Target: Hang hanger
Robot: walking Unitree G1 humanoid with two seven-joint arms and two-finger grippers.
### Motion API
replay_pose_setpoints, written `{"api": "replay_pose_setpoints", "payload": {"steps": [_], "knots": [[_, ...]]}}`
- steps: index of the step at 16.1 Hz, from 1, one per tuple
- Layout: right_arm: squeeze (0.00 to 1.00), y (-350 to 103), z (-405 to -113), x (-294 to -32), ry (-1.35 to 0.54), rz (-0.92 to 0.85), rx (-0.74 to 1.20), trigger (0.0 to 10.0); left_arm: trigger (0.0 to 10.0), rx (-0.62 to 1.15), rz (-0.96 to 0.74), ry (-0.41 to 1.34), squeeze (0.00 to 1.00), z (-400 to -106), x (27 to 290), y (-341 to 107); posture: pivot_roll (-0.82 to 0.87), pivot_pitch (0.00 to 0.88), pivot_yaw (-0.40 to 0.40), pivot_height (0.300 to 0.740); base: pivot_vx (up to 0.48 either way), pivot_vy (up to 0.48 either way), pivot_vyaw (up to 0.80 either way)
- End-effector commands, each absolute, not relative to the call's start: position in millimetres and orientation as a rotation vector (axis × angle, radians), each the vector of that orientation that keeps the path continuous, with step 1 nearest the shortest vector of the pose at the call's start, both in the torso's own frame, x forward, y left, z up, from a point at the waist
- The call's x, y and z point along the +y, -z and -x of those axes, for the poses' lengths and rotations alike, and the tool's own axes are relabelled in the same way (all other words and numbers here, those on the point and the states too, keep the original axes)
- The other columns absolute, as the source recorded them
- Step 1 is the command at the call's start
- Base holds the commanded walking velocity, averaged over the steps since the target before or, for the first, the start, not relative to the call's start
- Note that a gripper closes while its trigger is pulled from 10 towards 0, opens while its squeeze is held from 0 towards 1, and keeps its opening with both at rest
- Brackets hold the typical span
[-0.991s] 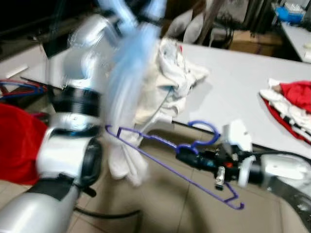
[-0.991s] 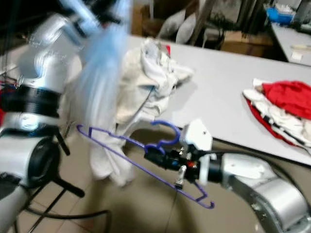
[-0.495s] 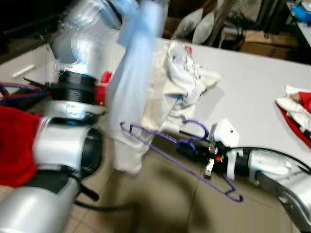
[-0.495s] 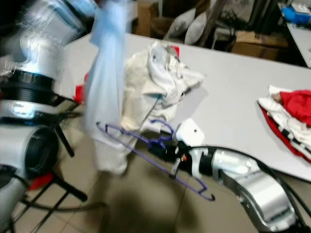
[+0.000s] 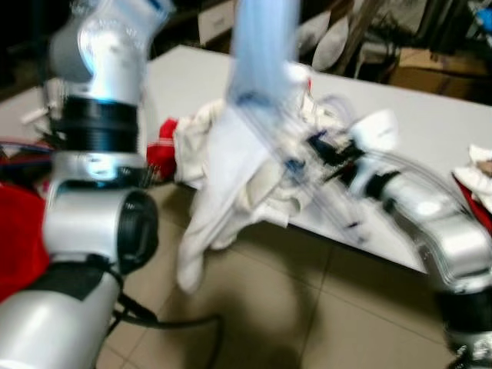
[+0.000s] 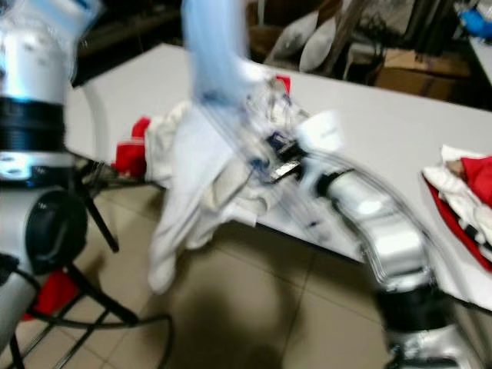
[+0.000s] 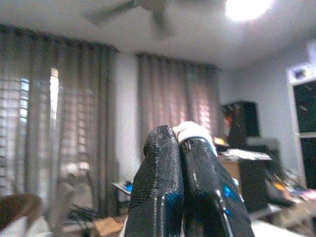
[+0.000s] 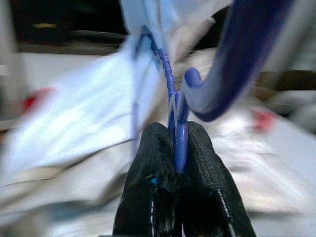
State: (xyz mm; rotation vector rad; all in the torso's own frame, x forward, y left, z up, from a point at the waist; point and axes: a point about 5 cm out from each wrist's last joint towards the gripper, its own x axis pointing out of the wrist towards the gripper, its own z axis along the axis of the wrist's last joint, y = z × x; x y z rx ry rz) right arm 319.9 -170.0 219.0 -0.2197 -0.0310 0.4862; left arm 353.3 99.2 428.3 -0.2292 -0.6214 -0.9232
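Observation:
A pale blue and white garment point(image 5: 257, 54) hangs from above, its white lower part point(image 5: 219, 181) reaching down in front of the table edge. My left arm point(image 5: 104, 100) is raised. In the left wrist view, my left gripper point(image 7: 181, 148) points at the ceiling, shut on a bit of pale cloth. My right gripper point(image 8: 176, 136) is shut on the neck of a purple wire hanger point(image 8: 170, 94), whose hook point(image 8: 232, 64) curves above the fingers. In the head views the right gripper point(image 5: 311, 147) is blurred, a little way off the hanging garment at table height.
A grey table point(image 5: 415, 131) carries a heap of white clothes point(image 5: 323, 115) and a red cloth point(image 5: 161, 150) at its near corner. More red and white clothes point(image 6: 469, 181) lie at the right. A black cable point(image 5: 169, 338) and a stand's legs point(image 6: 100, 231) cross the tiled floor.
My right arm has swung the hanger across to the hanging garment. The garment now sits further right in the picture; the camera has shifted.

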Motion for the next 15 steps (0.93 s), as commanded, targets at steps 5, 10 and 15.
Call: {"api": "replay_pose_setpoints", "payload": {"steps": [5,10,15], "knots": [[0.0,-318.4,-356.1,-219.6,-0.156,0.304,-0.39,10.0,10.0,-0.707,0.21,0.857,0.0,-343.6,123.6,-450.1,0.1,0.0,0.029,0.74,0.362,0.0,0.0],[0.0,-347.4,-374.7,-218.2,-0.125,0.39,-0.554,10.0,10.0,-0.569,0.103,0.683,0.0,-368.0,141.0,-401.2,0.1,0.0,0.031,0.74,0.35,0.0,0.0],[0.0,-264.1,-389.5,-193.4,-0.452,0.484,-0.188,10.0,10.0,-0.263,-0.057,0.472,0.0,-391.1,168.5,-300.6,0.1,0.0,0.025,0.74,0.314,0.0,0.0]]}}
